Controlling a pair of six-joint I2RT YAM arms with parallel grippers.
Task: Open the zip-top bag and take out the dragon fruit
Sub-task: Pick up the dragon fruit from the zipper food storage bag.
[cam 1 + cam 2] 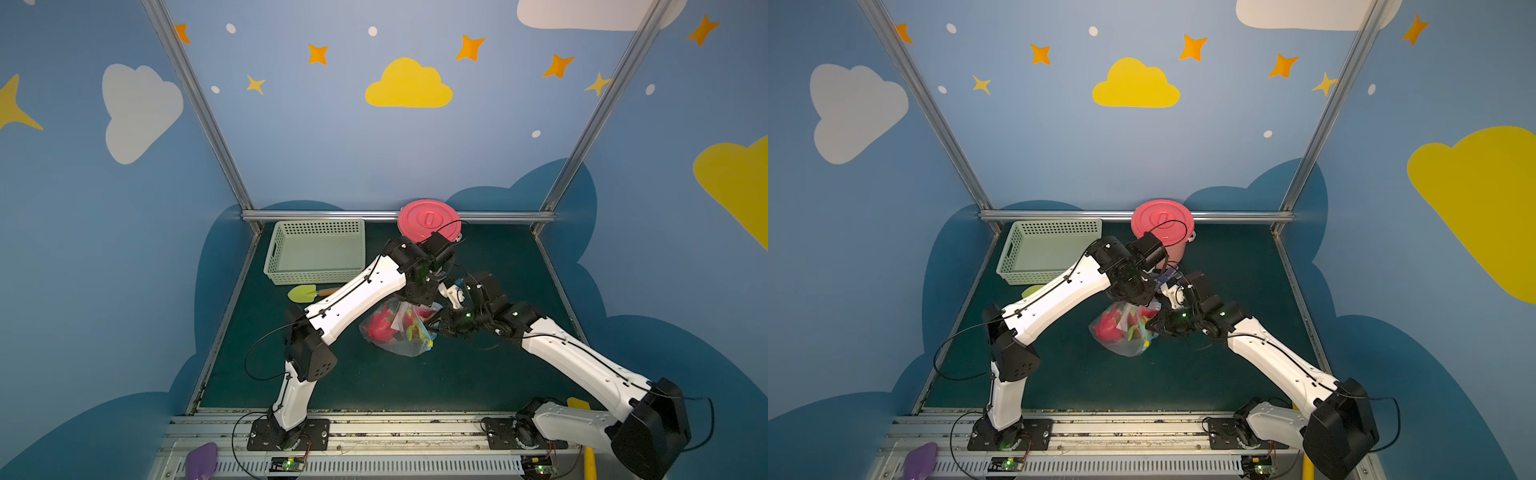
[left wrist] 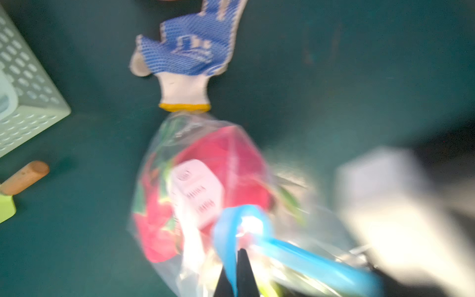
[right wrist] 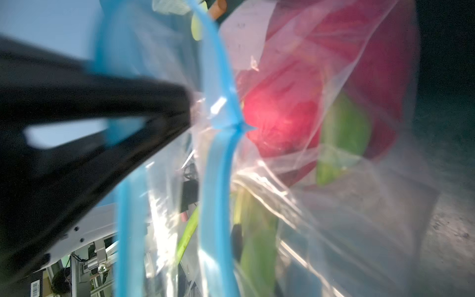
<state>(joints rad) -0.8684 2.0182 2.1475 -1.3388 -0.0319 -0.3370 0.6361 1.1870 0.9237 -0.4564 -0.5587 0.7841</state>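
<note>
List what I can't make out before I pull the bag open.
Left tool: only tips show at the left wrist view's edge; its arm hides them in both top views.
Label on the bag: blurred, unreadable in the left wrist view.
Slider: too small in a top view.
Glove: cut by the left wrist view's edge.
Right tool: blurred in its wrist view; how much plastic it pinches is unclear.
</note>
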